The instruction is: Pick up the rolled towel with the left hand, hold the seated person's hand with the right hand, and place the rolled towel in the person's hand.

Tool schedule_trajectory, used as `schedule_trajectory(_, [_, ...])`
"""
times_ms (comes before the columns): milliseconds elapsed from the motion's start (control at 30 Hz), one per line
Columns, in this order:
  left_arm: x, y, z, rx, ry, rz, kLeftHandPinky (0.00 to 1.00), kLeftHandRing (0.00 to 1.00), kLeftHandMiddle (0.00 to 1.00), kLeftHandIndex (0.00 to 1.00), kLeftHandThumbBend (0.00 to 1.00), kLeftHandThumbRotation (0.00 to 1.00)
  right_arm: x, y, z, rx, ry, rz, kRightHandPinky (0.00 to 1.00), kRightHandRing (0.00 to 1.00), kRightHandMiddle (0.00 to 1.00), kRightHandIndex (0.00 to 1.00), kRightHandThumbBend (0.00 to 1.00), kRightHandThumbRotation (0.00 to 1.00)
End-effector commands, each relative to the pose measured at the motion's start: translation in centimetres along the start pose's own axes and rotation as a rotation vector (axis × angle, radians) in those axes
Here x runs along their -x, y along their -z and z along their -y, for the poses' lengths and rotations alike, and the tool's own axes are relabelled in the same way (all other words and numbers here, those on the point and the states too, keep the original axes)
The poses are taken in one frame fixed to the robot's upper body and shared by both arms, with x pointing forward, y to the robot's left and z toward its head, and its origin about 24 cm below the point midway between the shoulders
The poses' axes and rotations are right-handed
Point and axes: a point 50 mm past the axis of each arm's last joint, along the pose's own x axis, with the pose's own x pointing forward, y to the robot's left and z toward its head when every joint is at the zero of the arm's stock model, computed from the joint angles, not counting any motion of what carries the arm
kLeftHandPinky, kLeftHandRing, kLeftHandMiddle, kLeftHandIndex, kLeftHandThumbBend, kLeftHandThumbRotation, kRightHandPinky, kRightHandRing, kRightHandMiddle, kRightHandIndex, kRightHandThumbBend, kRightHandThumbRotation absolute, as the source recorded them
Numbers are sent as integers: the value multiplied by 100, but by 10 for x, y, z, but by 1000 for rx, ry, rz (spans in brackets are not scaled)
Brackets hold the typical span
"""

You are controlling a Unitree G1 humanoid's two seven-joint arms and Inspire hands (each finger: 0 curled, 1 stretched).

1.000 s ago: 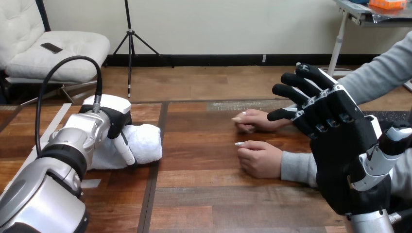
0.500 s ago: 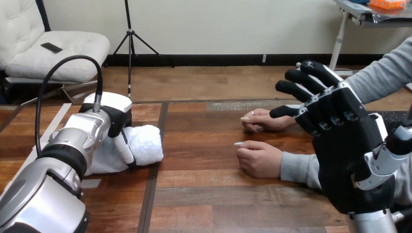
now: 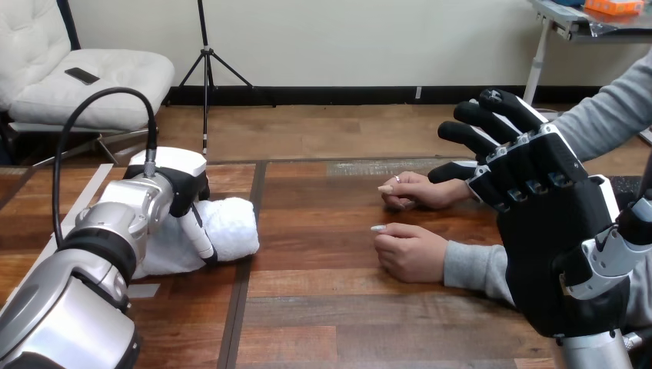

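Observation:
The white rolled towel [image 3: 231,231] lies on the wooden table [image 3: 323,307] at the left. My left hand [image 3: 173,181] sits on top of it, with one finger [image 3: 198,237] curled down over the towel's front. My right hand [image 3: 538,200] is raised at the right, open, its fingers straight and pointing up and left. Its lowest fingertip shows over the wrist of the person's far hand [image 3: 419,191]; I cannot tell whether they touch. The person's near hand [image 3: 411,250] rests loosely curled, palm down, on the table, apart from my hand.
The person's grey sleeves [image 3: 477,265] come in from the right side. A dark seam [image 3: 244,269] runs down the table next to the towel. Bare wood lies between the towel and the person's hands.
My right hand has drifted slightly right and up. The towel has hardly moved under my left hand. The person's far hand moved slightly.

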Motion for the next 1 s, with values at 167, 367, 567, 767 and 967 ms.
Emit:
schedule_trajectory(167, [0, -6, -6, 68, 32, 11, 68, 87, 90, 86, 100, 38, -9, -13, -1, 31, -32, 59, 57, 76, 78, 77, 94, 100])
schedule_trajectory(367, [-1, -8, -5, 106, 77, 6, 74, 92, 94, 91, 100, 41, -9, -14, -1, 32, -30, 55, 57, 76, 78, 77, 95, 100])
schedule_trajectory(567, [-1, -10, -3, 117, 103, -5, 83, 95, 97, 95, 100, 43, -9, -14, -1, 28, -28, 55, 57, 75, 77, 77, 95, 100])
schedule_trajectory(767, [-1, -12, -2, 120, 109, -7, 85, 96, 98, 97, 100, 45, -9, -15, -1, 31, -28, 56, 57, 76, 77, 77, 95, 100])
schedule_trajectory(967, [-1, -13, -1, 122, 111, -10, 86, 96, 98, 98, 100, 47, -9, -15, -1, 31, -26, 52, 57, 75, 77, 76, 95, 100])
